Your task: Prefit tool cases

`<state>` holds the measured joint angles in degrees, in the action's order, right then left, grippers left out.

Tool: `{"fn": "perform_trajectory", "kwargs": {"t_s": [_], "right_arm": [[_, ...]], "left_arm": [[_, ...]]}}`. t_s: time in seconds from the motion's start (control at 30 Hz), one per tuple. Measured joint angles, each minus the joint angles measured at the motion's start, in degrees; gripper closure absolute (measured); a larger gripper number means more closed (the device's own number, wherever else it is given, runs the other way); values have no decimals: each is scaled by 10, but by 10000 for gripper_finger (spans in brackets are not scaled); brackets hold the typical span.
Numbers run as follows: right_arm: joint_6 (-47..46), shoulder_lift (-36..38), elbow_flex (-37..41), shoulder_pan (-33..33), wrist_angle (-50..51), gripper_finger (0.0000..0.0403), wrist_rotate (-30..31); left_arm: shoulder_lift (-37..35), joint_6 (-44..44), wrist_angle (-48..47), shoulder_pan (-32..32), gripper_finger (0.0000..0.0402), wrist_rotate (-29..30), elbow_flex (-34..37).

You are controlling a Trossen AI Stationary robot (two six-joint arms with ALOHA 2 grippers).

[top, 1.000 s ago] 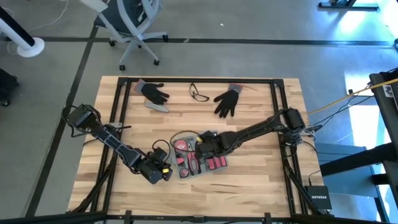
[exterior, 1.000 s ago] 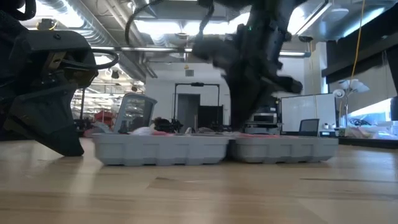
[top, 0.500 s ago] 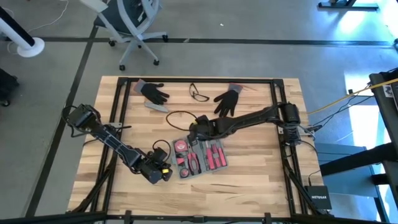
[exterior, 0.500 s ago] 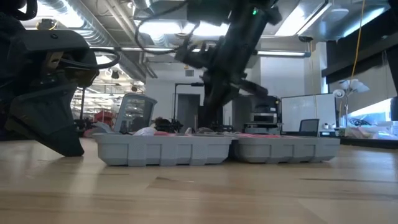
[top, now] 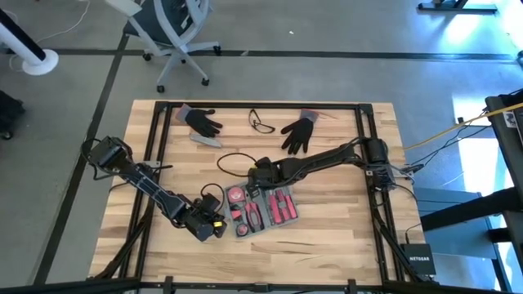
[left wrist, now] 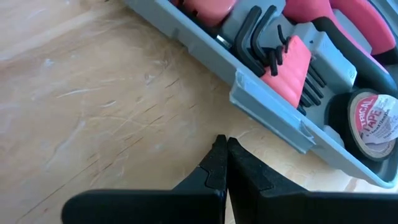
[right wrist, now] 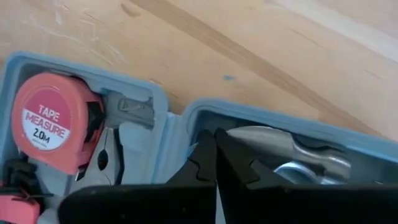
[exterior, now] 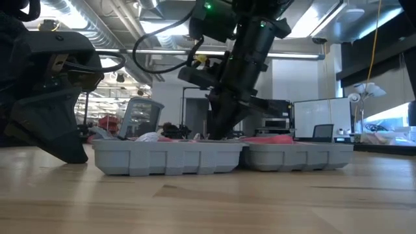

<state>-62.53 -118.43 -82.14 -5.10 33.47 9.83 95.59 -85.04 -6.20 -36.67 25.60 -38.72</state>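
Blue-grey tool case point(top: 261, 207) lying open near the worktop's middle — holding a red tape measure point(right wrist: 51, 122), pliers point(top: 254, 214) and red-handled tools; left gripper point(left wrist: 222, 144) and right gripper point(right wrist: 214, 138) both closed, empty.

Tool case point(top: 263, 208): blue-grey plastic shell, pale grey in the low view, holding tools with pink-red handles and black hex keys point(left wrist: 264, 37) beside a pink-red holder. Tape measure point(right wrist: 53, 127): orange-red body with a white label lettered in red. Roll of tape point(left wrist: 372, 119): black rim, white face with red print. Pliers point(right wrist: 109, 155): bare grey metal jaws. Table point(top: 343, 237): light wood planks with darker grain streaks, framed in black. Gloves point(top: 298, 131) near the far edge: black with grey cuffs. Glasses point(top: 261, 123) between them: dark thin frame. Both arms and the left gripper point(left wrist: 222, 144) and right gripper point(right wrist: 214, 138): matt black
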Motion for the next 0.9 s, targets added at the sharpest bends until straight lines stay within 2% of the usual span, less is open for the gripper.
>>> {"fn": "perform_trajectory", "kwargs": {"t_s": [0.27,0.6,0.9], "right_arm": [[28,54,0,-8,31,403,1],[-6,53,28,-61,56,403,-9],[-20,43,79,-64,2,403,-32]], "left_arm": [[0,0,-4,0,401,3,0],[0,2,-7,0,401,5,0],[0,2,-7,12,401,11,0]]}}
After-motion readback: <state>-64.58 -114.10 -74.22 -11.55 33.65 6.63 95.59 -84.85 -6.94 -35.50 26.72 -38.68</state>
